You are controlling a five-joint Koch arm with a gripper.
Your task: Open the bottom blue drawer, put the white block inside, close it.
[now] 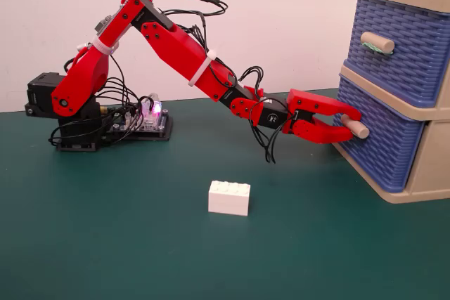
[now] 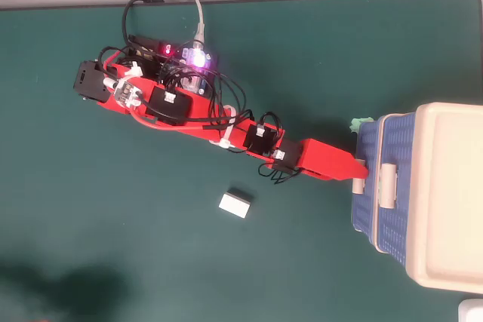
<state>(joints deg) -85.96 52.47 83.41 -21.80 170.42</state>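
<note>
The red gripper point(image 1: 349, 126) is reaching out to the bottom blue drawer point(image 1: 376, 142). Its two jaws are pinched together on the drawer's beige handle point(image 1: 358, 129), one above and one below. The drawer looks closed in its beige frame point(image 1: 429, 166). The white block point(image 1: 229, 198) sits on the green table point(image 1: 140, 244), well apart from the drawer (nothing is touching it). The top drawer point(image 1: 404, 47) has green tape on its handle.

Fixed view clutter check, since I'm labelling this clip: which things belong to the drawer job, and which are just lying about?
Job:
- bottom blue drawer, shut
- its handle, between the jaws of the gripper
- white block, on the mat

Lying about:
- upper drawer, green tape on its handle
- green scrap beside the drawer unit
- controller board
</note>
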